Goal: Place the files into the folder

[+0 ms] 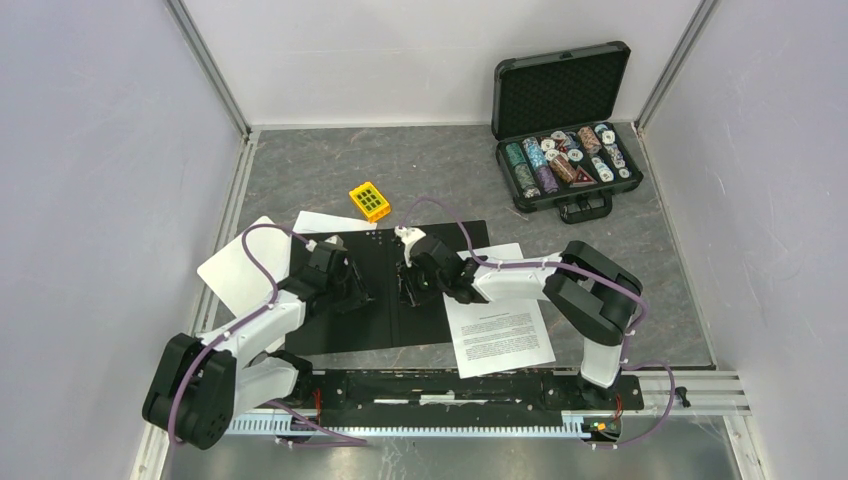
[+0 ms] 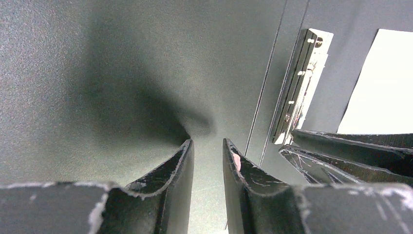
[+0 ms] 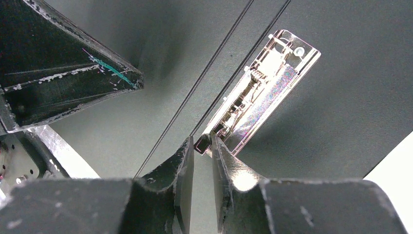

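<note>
Top external view: the folder (image 1: 350,335) lies open and flat on the counter (image 1: 450,170), black inside up, and a printed sheet rests partly on its right cover. The rest of that sheet (image 1: 500,335) lies on the counter past the folder's right edge. A second sheet (image 1: 325,220) shows past its far left corner, partly under it. The left pincer (image 2: 207,142) sits low over the left cover, its fingers a narrow gap apart with nothing between them. Whether it presses on the cover cannot be told. The right pincer (image 3: 200,139) is at the spine, its tips set either side of the near end tab of the clip (image 3: 263,92). The gap is narrow, and whether the tab is actually clamped cannot be told. Judged status: the folder is opened and the clip is being addressed. Filing has not begun. Both sheets remain to be laid fully on the right cover and secured under the clip, and the folder may then need closing.
</note>
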### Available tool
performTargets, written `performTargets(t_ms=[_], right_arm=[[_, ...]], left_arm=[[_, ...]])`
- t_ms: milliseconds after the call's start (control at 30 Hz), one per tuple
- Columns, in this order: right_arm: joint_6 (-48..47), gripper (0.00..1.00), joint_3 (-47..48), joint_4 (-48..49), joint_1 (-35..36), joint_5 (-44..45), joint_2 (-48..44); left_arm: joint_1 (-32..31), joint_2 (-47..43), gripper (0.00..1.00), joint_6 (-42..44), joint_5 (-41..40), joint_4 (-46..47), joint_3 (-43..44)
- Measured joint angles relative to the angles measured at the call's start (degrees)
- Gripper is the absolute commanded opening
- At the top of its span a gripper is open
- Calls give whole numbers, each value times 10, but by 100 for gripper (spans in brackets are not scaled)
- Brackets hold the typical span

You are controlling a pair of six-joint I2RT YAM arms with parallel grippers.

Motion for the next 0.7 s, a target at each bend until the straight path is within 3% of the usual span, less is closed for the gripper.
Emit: performTargets(t_ms=[700], right_arm=[[-5,9,-63,78,12,54,-18]], left_arm=[[0,16,35,0,9,26,-1]])
